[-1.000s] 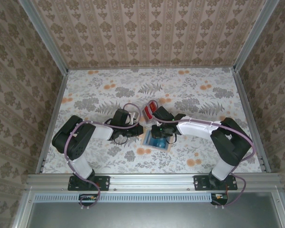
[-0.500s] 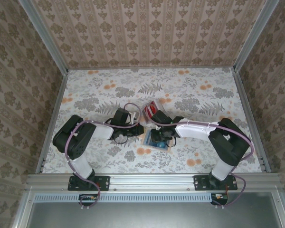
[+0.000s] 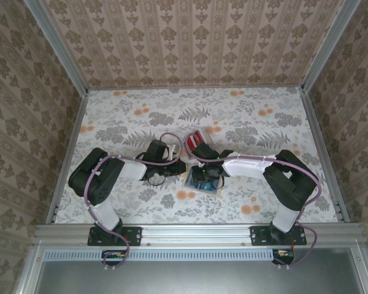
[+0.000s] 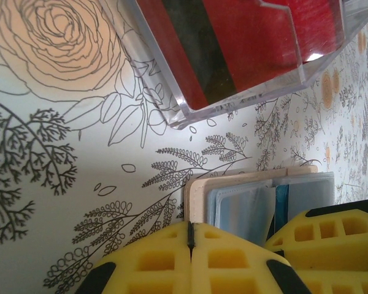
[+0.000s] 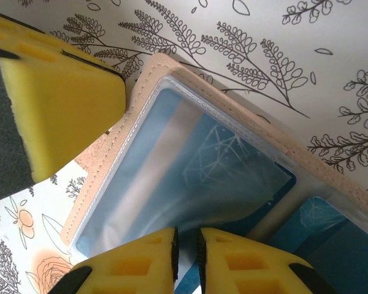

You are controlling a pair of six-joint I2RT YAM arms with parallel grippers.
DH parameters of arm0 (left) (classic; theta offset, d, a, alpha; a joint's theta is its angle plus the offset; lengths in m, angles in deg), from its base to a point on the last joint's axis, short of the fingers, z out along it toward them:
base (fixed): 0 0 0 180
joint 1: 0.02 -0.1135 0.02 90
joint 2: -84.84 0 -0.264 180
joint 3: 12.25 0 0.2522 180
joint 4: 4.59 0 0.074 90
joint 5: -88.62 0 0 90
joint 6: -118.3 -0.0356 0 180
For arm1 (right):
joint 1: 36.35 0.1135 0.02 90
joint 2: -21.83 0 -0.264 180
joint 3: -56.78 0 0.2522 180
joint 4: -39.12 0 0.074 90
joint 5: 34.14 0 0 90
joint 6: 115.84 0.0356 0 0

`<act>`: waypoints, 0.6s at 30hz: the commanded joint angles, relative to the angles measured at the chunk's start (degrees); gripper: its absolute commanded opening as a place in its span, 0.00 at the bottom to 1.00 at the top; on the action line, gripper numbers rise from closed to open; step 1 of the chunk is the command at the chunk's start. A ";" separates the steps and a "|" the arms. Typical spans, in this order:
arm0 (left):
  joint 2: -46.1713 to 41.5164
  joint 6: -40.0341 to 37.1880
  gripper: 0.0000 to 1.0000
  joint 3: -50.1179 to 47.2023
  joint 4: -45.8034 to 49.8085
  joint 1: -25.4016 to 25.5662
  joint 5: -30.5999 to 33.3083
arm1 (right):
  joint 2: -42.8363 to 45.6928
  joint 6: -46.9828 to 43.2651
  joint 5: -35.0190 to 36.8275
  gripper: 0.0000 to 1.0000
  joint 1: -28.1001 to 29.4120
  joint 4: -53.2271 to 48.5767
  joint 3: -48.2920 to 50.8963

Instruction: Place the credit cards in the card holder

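Left wrist: left end effector [image 4: 190, 239] pads together, credit cards [image 4: 251, 37] beyond; right end effector [image 5: 185, 245] at card holder [image 5: 193, 168], grip unclear

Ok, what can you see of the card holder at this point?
The card holder lies open and flat on the flowered table, inside up. Its cover looks like tan leather with a stitched rim; inside are clear plastic sleeves over blue-grey. No red card shows in it. The shut left gripper sits at one edge. The right gripper sits over the clear sleeves with its fingers nearly together; whether they pinch a sleeve I cannot tell.
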 commanded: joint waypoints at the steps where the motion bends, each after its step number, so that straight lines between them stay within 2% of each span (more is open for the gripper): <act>1: 2.38 -0.01 0.00 -2.38 7.65 2.24 1.89 | -0.49 0.60 0.15 0.21 0.47 0.91 -0.20; 4: 0.84 -0.67 0.01 -1.78 9.92 1.99 2.75 | 1.95 0.50 1.17 0.21 0.48 -0.34 0.79; 7: -1.90 -1.79 0.09 -0.94 13.10 1.80 4.00 | 4.80 0.84 1.83 0.21 0.51 -1.12 2.38; 12: -6.33 -3.89 0.28 0.80 18.98 1.71 6.08 | 7.84 1.12 3.88 0.21 0.41 -1.64 5.50; 18: -10.52 -6.80 0.40 2.04 25.60 1.36 8.33 | 8.60 1.78 4.33 0.20 0.38 0.15 8.35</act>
